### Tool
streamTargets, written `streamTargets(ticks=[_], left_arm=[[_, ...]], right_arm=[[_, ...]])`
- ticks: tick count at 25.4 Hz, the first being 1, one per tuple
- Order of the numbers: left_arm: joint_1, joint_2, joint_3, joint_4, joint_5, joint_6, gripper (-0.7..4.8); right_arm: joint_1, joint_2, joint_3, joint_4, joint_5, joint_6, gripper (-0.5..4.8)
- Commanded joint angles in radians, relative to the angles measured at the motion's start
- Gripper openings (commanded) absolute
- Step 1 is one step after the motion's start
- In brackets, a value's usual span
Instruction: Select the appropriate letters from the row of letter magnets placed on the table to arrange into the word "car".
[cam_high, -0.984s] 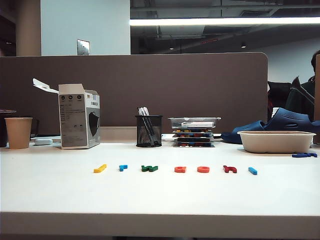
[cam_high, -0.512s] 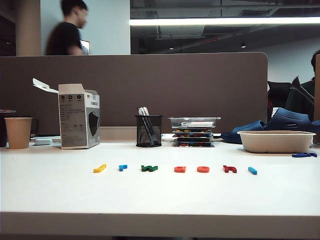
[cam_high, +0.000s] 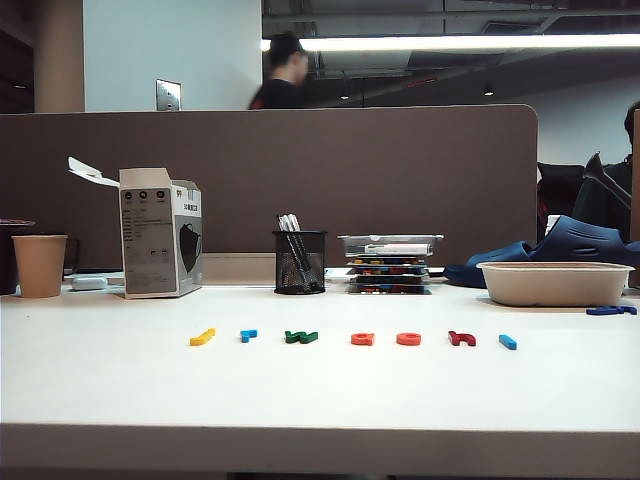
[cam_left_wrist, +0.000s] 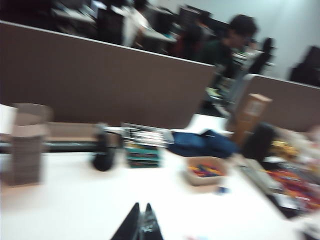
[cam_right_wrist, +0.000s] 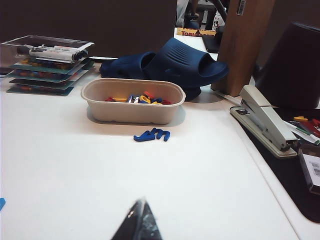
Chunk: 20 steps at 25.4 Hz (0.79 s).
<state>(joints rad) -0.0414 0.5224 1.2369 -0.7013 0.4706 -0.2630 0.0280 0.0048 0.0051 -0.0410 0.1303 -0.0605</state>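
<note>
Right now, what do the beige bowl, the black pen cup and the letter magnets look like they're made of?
Beige bowl: probably moulded pulp or paper fibre, matte, with a soft rolled rim. Black pen cup: apparently wire mesh, since light shows through its sides. Letter magnets: likely plastic, in flat solid colours with a slight sheen; too small to be sure.

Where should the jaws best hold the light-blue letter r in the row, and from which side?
Probably from straight above. The light-blue r lies flat on the table, with free space toward the yellow letter and the green letter. Close the jaws across its straight stem.
</note>
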Motion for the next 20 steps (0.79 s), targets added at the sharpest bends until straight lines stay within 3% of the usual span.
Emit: streamTargets(ticks=[1,3,4,7,11,14,15,19,20], left_arm=[[-0.048,0.138,0.206,-0.061,0.143,-0.125,-0.05],[-0.113,0.185,0.273,-0.061,0.145,-0.167,-0.05],[-0.202,0.222,0.32,-0.066,0.135,-0.195,-0.05],[-0.331,0.27,0.338,-0.11,0.133,-0.252,-0.05],[-0.465,0.347,0.338,-0.19,0.131,-0.248,-0.05],[-0.553,0.396,0.338,-0.202,0.056,-0.246,-0.05],[-0.589,0.415,0.338,-0.201,0.006,-0.246,-0.05],[-0.859,0.534,0.338,-0.212,-0.426,-0.354,-0.05],[-0.903,0.554,0.338,-0.212,-0.49,-0.366,-0.05]], right_arm=[[0.001,-0.006,-0.005,0.023,0.002,0.005,-0.06],[0.001,-0.006,-0.005,0.023,0.003,0.005,-0.06],[0.001,-0.006,-0.005,0.023,0.002,0.005,-0.06],[0.001,-0.006,-0.005,0.023,0.003,0.005,-0.06],[0.001,-0.006,-0.005,0.023,0.007,0.005,-0.06],[0.001,-0.006,-0.005,0.023,0.006,0.005,-0.06],[0.001,-0.006,-0.005,0.023,0.007,0.005,-0.06],[0.0,-0.006,-0.005,0.023,0.01,0.005,-0.06],[0.001,-0.006,-0.005,0.023,0.01,0.005,-0.06]])
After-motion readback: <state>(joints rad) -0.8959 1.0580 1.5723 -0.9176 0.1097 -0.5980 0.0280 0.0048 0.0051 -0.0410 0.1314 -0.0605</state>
